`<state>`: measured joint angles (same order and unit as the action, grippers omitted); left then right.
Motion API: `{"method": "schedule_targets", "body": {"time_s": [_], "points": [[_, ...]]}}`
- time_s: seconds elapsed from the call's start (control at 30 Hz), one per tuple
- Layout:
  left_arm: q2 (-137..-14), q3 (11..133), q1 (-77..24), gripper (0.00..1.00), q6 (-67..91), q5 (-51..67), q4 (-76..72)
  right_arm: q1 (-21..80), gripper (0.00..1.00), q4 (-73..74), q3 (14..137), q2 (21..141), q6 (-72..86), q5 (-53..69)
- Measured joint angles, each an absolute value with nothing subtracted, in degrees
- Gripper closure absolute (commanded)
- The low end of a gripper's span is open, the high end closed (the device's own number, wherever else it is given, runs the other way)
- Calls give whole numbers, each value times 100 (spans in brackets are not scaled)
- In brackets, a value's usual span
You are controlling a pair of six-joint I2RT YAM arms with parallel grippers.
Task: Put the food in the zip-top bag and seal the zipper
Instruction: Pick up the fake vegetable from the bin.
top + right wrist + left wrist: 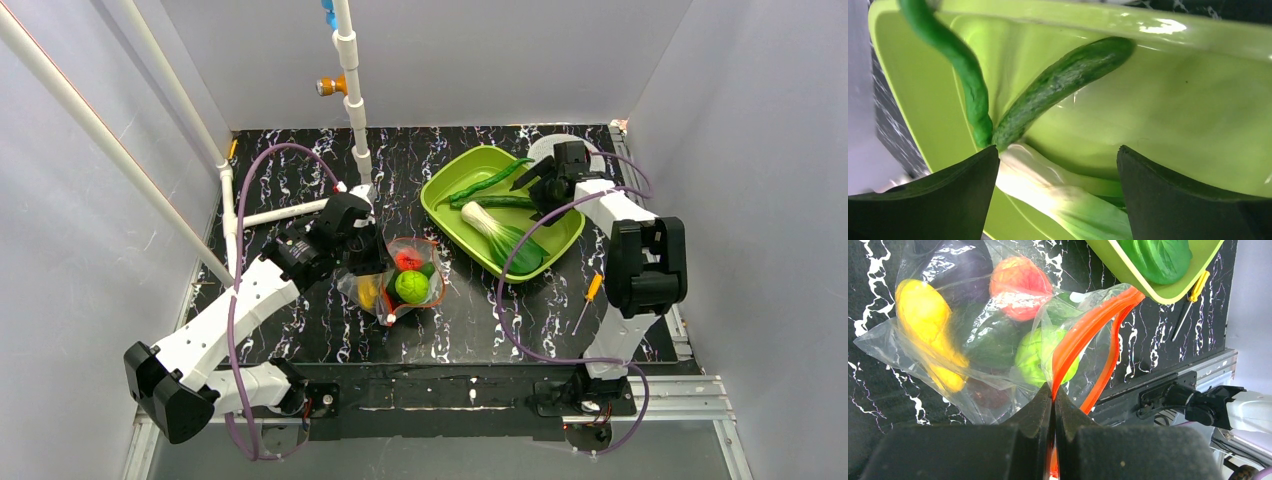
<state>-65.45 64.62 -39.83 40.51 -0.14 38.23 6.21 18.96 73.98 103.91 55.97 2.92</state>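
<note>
So, the left gripper (1053,390) is clamped tight on the zipper (1088,325) of the zip-top bag (400,285). The bag sits around the middle of the desk (290,175) with a yellow fruit (923,315), red-orange fruit (1020,287), round green one (1040,355) and eggplant (955,265) inside. Toward the far right corner, the right gripper (1058,170) hangs with jaws wide apart over the lime-green tray (1173,115), which holds the pepper (963,75), cucumber (1063,82) and bok choy (505,235).

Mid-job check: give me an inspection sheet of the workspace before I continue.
Surface: black marbled table.
Job's things: zip-top bag open, holding eggplant, yellow fruit, red-orange fruit, round green fruit; cucumber, pepper, bok choy in the tray.
Clutter: screwdriver right of tray.
End effectors: left end effector shut on the zipper; right end effector open over the tray.
Cables: purple cables loop along both arms.
Surroundings: plain walls, white pipe frame.
</note>
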Motion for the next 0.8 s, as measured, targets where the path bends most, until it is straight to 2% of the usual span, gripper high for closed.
{"method": "schedule_targets", "body": {"time_s": [0.07, 0.23, 0.6, 0.67, 0.8], "points": [[-6545, 6462, -3983, 100, 4053, -12, 3820, 653, 18, 1840, 7348, 10465, 6130, 107], [-6545, 6462, -3983, 100, 4065, 61, 3816, 663, 20, 1470, 7301, 10757, 7209, -347], [-6545, 6462, -3983, 100, 4072, 172, 3818, 661, 33, 1272, 7409, 11250, 8421, -990], [-6545, 6462, -3981, 100, 4073, 174, 3818, 664, 41, 1275, 7478, 11312, 8551, -1058], [-6545, 6462, -3981, 100, 4073, 174, 3818, 682, 70, 1251, 7527, 11418, 8701, -1076]]}}
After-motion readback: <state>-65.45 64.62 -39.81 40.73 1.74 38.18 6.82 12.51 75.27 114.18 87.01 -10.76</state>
